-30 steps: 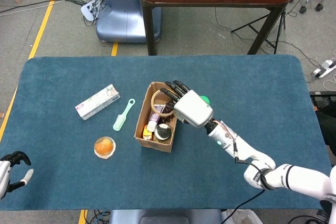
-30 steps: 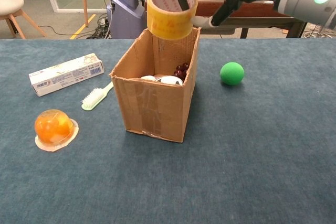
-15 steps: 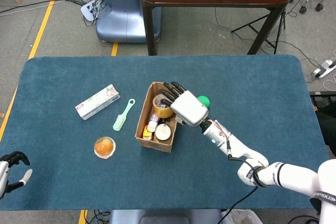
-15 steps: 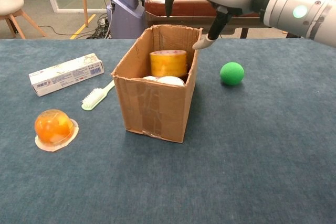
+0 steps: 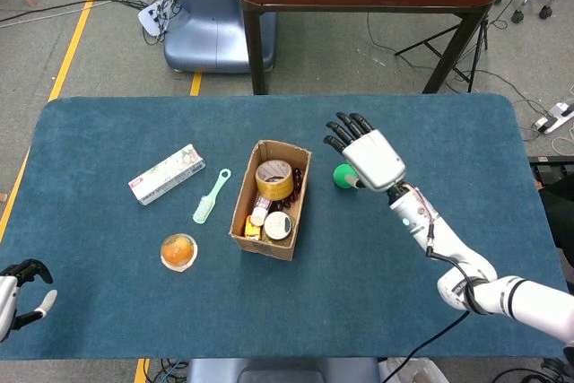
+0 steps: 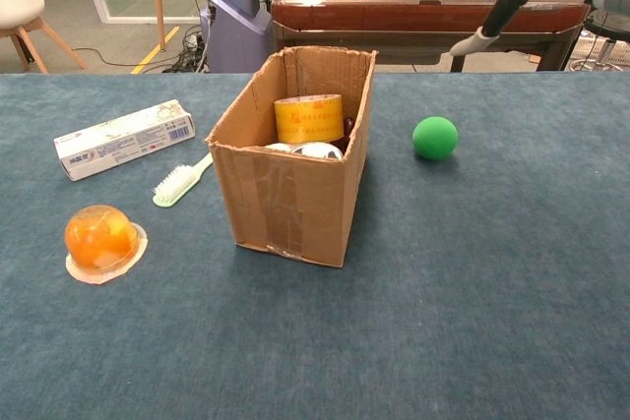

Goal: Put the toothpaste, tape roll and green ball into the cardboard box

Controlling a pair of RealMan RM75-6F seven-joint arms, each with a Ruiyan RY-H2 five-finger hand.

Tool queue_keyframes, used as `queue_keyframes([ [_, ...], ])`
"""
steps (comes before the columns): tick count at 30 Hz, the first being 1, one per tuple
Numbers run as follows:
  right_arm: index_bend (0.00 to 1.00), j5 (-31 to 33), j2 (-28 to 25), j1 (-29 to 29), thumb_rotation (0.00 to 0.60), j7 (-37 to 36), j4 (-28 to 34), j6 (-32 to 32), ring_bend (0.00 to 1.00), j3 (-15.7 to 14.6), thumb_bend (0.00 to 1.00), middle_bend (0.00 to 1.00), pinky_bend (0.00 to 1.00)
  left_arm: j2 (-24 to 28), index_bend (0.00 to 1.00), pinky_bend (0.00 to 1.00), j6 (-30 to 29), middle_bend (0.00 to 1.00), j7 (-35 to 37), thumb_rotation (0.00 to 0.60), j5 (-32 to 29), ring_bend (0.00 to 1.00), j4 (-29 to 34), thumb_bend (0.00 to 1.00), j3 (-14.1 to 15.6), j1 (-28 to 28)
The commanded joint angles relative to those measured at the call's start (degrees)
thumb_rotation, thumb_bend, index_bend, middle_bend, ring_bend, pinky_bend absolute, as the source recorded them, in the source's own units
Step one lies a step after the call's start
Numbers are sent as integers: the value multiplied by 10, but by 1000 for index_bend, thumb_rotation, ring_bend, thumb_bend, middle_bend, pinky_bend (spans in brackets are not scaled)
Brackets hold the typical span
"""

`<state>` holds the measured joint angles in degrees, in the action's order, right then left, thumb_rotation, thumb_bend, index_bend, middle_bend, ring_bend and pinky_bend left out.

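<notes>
Tape roll (image 6: pixel 308 118) sits inside the cardboard box (image 6: pixel 291 198), resting on top of the other contents, yellow-brown band facing out in the chest view; head view shows it in the upper half of the box. Jars or lids and some dark grapes lie under and beside it, hard to make out singly. Green ball (image 6: pixel 435 138) on the desk (image 6: pixel 492 292), right of the box, apart from it. Toothpaste (image 6: pixel 124 139), in its carton, lies on the desk well left of the box, with a pale green brush (image 6: pixel 181 182) between carton and box, just beside the box's left wall. Orange jelly cup (image 6: pixel 100 239) nearer the front edge, left of the box. Right robot hand (image 5: pixel 366 155) hovers above the ball, fingers spread, empty, palm down; in the head view it partly covers the ball's right side. Left robot hand (image 5: pixel 20 288) at the lower left desk corner, fingers loosely curled, holding nothing, thumb and fingers apart.
</notes>
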<state>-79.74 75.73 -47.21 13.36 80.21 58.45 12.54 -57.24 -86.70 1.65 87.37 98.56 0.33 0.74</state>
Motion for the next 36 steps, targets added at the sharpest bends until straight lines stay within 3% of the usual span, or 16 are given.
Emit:
queue_keyframes([
  [1, 275, 7, 1, 7, 600, -5, -32, -4, 56, -6, 0, 156, 150, -1, 527, 651, 2, 437, -1, 600, -2, 454, 0, 274, -1, 1],
  [20, 275, 51, 71, 9, 600, -91, -154, -107, 18, -39, 0, 121, 150, -1, 527, 650, 4, 437, -1, 600, -2, 454, -1, 274, 0, 1],
  [36, 275, 81, 156, -42, 600, -106, -250, -178, 9, -15, 0, 112, 150, 4, 527, 651, 0, 437, 12, 600, -3, 454, -1, 274, -1, -1],
])
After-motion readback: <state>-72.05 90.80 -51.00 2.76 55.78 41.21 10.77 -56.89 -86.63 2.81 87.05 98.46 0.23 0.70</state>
